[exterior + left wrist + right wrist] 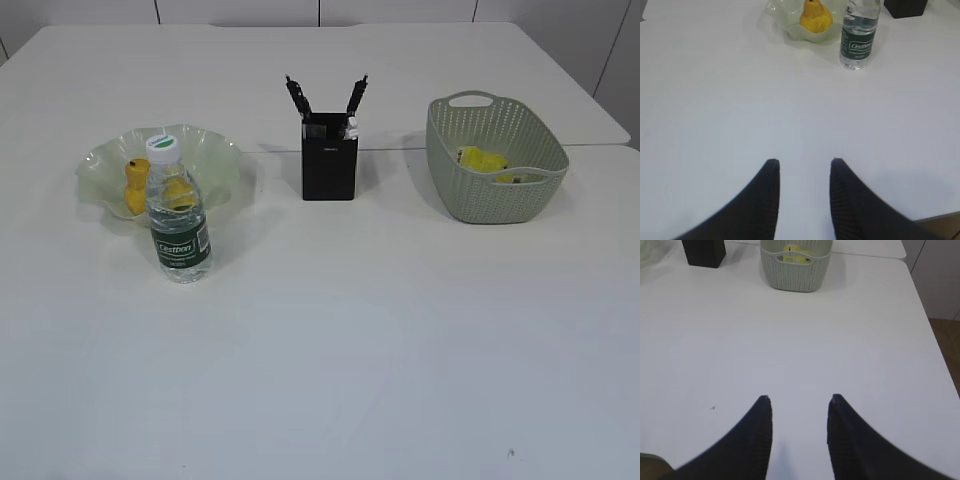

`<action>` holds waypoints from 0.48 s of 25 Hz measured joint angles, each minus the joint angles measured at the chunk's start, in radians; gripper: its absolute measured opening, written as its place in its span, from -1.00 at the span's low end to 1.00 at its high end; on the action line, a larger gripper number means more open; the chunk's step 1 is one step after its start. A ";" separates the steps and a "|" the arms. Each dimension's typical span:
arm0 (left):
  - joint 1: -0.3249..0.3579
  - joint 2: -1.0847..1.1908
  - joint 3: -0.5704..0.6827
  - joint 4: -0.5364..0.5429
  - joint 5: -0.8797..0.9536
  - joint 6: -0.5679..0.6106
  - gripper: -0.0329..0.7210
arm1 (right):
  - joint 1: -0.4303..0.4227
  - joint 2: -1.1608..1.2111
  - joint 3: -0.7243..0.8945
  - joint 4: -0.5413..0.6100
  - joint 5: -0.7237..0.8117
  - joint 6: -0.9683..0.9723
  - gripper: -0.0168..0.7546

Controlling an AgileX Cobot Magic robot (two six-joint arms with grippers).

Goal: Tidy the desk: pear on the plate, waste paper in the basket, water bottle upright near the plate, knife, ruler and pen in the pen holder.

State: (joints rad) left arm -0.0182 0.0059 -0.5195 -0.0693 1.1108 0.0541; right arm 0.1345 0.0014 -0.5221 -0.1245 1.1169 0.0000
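The yellow pear (136, 186) lies in the pale green ruffled plate (215, 160) at the left. Just in front of the plate the water bottle (178, 215) stands upright, white cap up. The black pen holder (329, 158) at centre has dark handles sticking out of its top; I cannot tell knife, ruler and pen apart. The yellow waste paper (482, 161) rests inside the sage-green basket (480, 205). Neither arm shows in the exterior view. My left gripper (802, 162) and right gripper (799, 399) hang open over bare desk (380, 350), nothing between the fingers.
The desk's right edge and a strip of brown floor (946, 342) run beside the right gripper. A seam (600, 146) crosses the tabletop behind the basket. A small dark speck (712, 408) marks the surface near the right gripper.
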 joint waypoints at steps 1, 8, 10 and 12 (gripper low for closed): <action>0.006 0.000 0.000 0.000 0.000 0.000 -0.28 | 0.000 -0.009 0.000 0.000 0.000 0.000 -0.27; 0.016 0.000 0.000 0.000 0.000 0.000 -0.28 | -0.023 -0.017 0.000 0.000 0.001 0.000 -0.31; 0.016 0.000 0.000 0.000 0.000 0.000 -0.28 | -0.048 -0.017 0.000 0.000 0.001 0.000 -0.31; 0.016 0.000 0.000 0.000 0.000 0.000 -0.28 | -0.067 -0.017 0.000 0.000 0.001 0.000 -0.31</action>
State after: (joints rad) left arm -0.0024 0.0059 -0.5195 -0.0693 1.1108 0.0541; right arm 0.0675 -0.0153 -0.5221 -0.1245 1.1183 0.0000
